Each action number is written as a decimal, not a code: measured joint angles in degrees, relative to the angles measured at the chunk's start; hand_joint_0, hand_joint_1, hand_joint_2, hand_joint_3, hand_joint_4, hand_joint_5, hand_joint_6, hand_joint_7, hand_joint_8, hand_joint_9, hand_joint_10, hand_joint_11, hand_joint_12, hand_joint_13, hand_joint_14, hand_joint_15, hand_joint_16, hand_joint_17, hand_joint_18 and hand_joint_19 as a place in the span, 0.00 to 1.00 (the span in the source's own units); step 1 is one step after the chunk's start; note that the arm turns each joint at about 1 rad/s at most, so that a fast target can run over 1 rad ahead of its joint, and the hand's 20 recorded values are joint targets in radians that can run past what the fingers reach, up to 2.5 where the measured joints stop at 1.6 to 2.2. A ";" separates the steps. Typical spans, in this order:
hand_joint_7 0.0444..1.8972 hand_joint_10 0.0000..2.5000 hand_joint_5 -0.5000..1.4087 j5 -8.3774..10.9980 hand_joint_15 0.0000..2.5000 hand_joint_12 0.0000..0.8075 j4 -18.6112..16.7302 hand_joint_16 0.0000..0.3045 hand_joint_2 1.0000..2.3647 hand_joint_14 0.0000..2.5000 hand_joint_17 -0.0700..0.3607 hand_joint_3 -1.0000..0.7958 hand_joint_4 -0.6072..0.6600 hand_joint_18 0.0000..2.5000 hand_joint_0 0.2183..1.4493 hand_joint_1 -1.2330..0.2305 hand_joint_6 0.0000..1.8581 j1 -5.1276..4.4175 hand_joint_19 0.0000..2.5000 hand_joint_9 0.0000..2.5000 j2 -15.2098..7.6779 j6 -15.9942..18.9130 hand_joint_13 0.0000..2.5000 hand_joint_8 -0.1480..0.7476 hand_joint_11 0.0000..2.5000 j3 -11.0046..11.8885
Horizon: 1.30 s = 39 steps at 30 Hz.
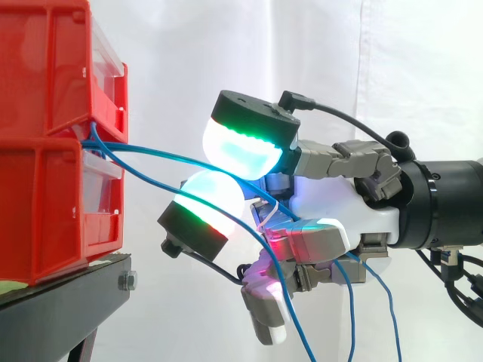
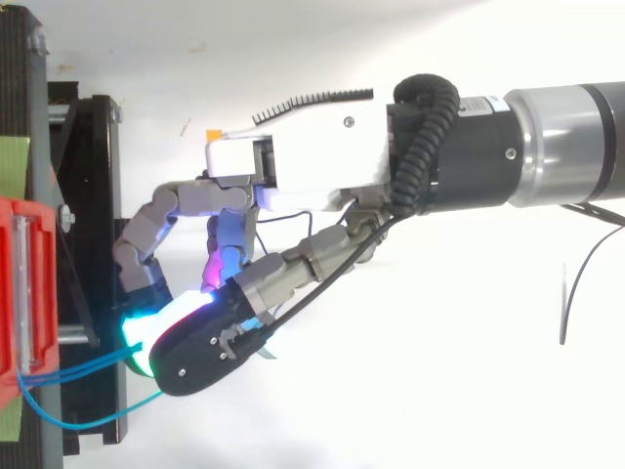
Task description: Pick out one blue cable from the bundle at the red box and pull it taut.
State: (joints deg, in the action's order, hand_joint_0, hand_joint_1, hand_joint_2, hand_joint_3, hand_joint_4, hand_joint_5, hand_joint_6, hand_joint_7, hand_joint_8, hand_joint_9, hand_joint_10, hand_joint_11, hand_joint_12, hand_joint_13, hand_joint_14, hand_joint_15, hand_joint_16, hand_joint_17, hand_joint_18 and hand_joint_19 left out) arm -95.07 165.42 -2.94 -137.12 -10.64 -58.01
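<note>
Stacked red bins (image 1: 45, 188) stand at the left on a black stand (image 1: 60, 302). Thin blue cables (image 1: 151, 155) come out between the bins and run right into my hand (image 1: 332, 200). The upper strand looks fairly straight, while the lower one (image 1: 162, 186) sags a little. My fingers are curled round the cables, with two glowing pads (image 1: 241, 147) in front facing each other. Loose blue ends (image 1: 351, 302) hang below the palm. From above, the hand (image 2: 312, 156) sits right of the red bin (image 2: 24, 283), and blue strands (image 2: 83, 369) lead to its pads.
The black stand (image 2: 93, 195) lies close to the fingertips in the top view, with a bolt (image 1: 128, 280) at its front edge. A white curtain hangs behind. There is free room to the right of the stand, where the arm comes in.
</note>
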 measured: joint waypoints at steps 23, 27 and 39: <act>0.48 0.01 0.19 0.24 0.27 0.51 0.06 0.19 0.01 0.01 0.46 0.36 0.54 0.31 0.36 0.29 0.48 -0.11 0.30 0.54 -0.02 -0.08 0.41 0.50 0.36 0.00; 0.47 0.01 0.19 0.24 0.27 0.51 0.08 0.18 0.00 0.01 0.46 0.32 0.54 0.31 0.38 0.29 0.48 -0.11 0.30 0.53 -0.02 -0.08 0.42 0.50 0.35 0.00; 0.46 0.01 0.19 0.24 0.26 0.50 0.05 0.18 0.00 0.01 0.46 0.28 0.53 0.31 0.37 0.29 0.48 -0.11 0.30 0.54 -0.01 -0.08 0.42 0.49 0.35 0.00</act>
State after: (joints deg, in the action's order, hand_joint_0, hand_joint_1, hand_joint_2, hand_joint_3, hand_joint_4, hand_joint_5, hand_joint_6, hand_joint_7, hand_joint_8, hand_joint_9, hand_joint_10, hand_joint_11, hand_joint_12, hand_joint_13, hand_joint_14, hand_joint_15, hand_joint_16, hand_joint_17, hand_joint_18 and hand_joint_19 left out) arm -94.83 165.47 -3.05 -137.12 -10.72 -58.01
